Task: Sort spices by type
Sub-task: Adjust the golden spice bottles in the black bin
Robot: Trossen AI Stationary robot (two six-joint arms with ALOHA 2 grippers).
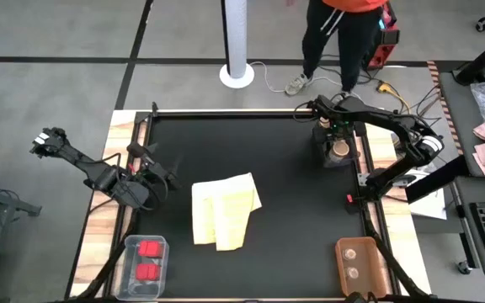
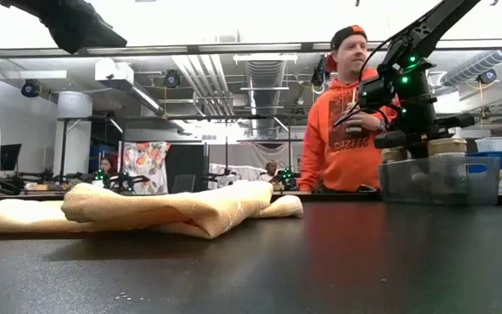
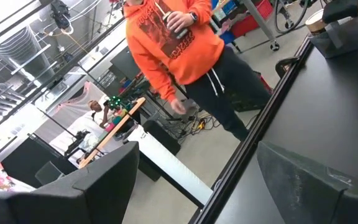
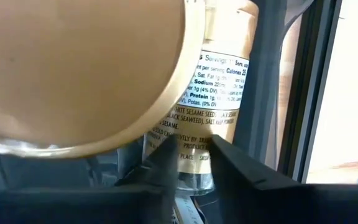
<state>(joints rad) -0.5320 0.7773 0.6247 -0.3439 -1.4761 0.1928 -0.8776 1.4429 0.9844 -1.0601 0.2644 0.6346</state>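
Observation:
A clear bin (image 1: 337,150) at the far right holds short jars with tan tops (image 4: 73,74). One labelled jar (image 4: 219,93) lies tilted among them. My right gripper (image 4: 190,148) reaches into this bin (image 2: 438,179), pointing steeply down. Its fingertips stand a narrow gap apart with nothing between them. A bin (image 1: 144,261) at the near left holds two red blocks (image 1: 148,249). A brown tray (image 1: 356,261) at the near right holds two pale round ones (image 1: 352,252). My left gripper (image 3: 197,186) waits open and level over the table's left side (image 1: 160,172).
A folded yellow cloth (image 1: 224,210) lies mid-table, a low mound in the low view (image 2: 146,209). A person in an orange hoodie (image 2: 347,131) stands just beyond the table's far edge. Bare black tabletop (image 1: 293,236) spreads between the cloth and the right-hand bins.

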